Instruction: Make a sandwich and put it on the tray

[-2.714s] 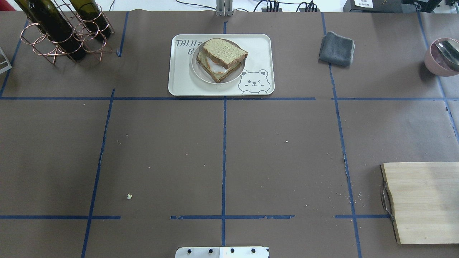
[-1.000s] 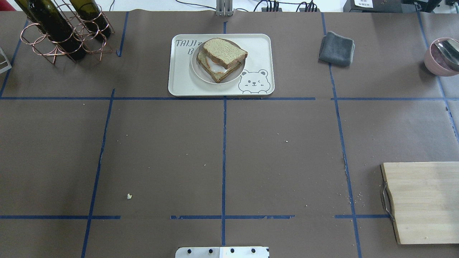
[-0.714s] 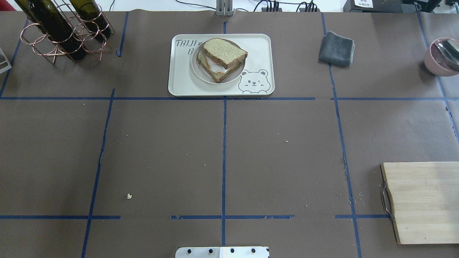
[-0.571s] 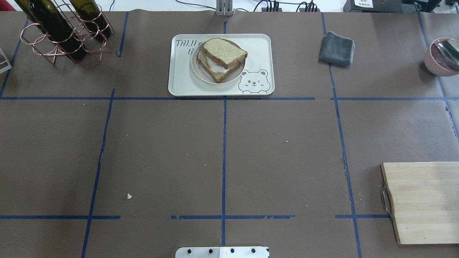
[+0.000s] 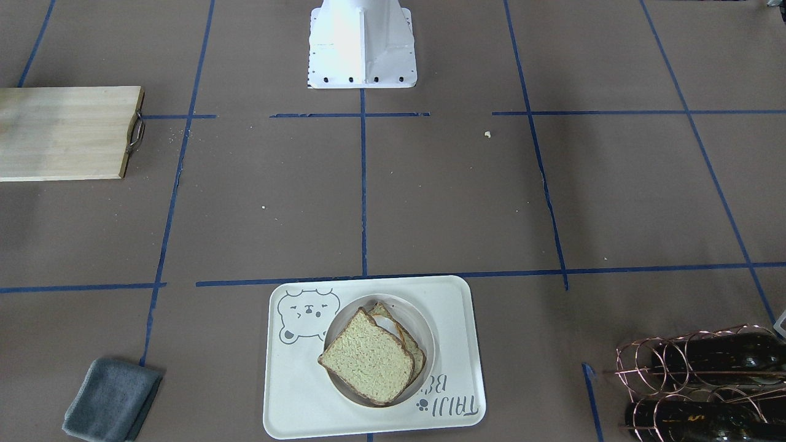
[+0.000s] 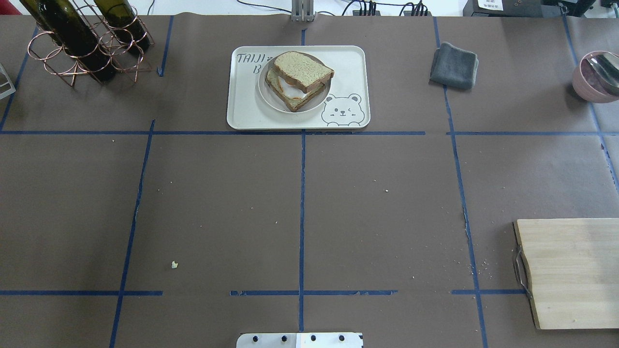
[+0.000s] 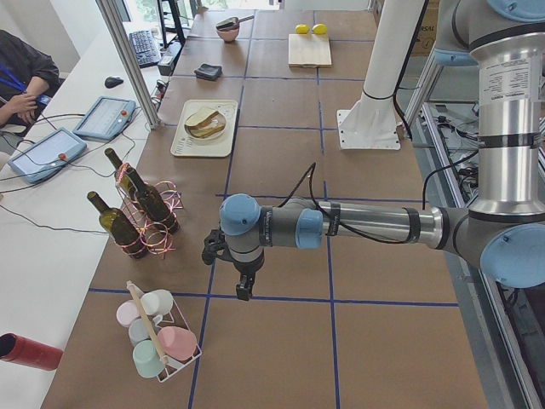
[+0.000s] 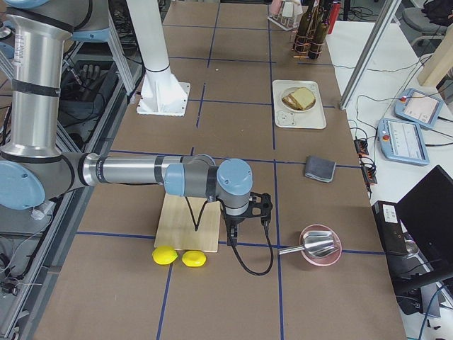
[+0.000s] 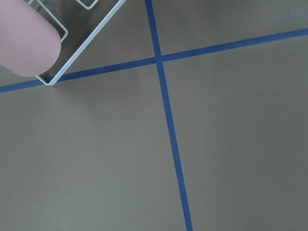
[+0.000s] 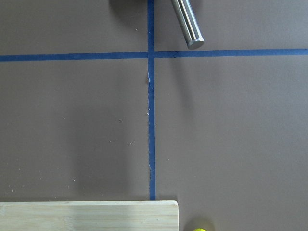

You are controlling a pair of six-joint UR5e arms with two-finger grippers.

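Observation:
The sandwich, two tan bread slices with a white egg and orange yolk between them, lies on a small round white dish on the cream bear tray at the far middle of the table. It also shows in the front-facing view, on the tray. My left gripper hangs over bare table far off to the left, near a cup rack; I cannot tell whether it is open. My right gripper hangs far to the right by the wooden board; I cannot tell its state.
A copper rack with wine bottles stands at the back left. A grey cloth and a pink bowl with a metal scoop are at the back right. A wooden board lies front right, two lemons beside it. A cup rack stands near the left gripper.

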